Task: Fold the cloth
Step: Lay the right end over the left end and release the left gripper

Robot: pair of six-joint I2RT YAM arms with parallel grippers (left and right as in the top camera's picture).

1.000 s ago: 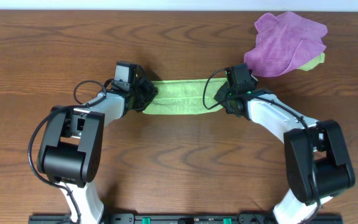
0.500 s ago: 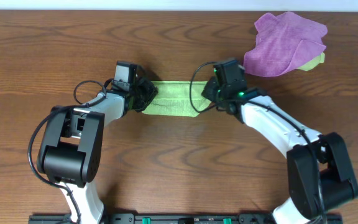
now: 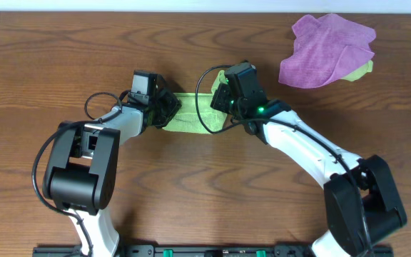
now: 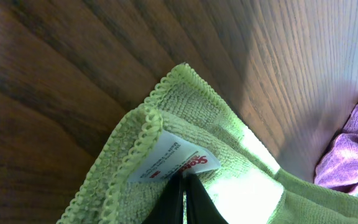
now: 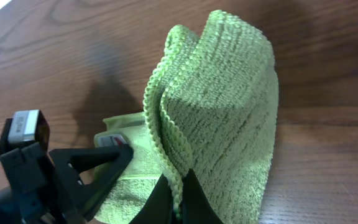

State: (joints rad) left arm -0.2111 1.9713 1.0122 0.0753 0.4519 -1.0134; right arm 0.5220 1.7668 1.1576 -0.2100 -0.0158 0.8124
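Note:
The lime-green cloth lies as a folded strip on the table between my two grippers. My left gripper is shut on the cloth's left end; its wrist view shows the hemmed corner and a white label pinched between the black fingertips. My right gripper is shut on the cloth's right end and holds it raised and doubled over toward the left. In the right wrist view the cloth stands up from my fingertips, and the left gripper shows close by.
A crumpled purple cloth lies at the back right, with a yellow-green scrap under its right edge. The purple cloth also shows at the right edge of the left wrist view. The wooden table extends around.
My right gripper has carried the cloth's right end leftward toward my left gripper, so the visible green strip has shortened. The left arm has not moved.

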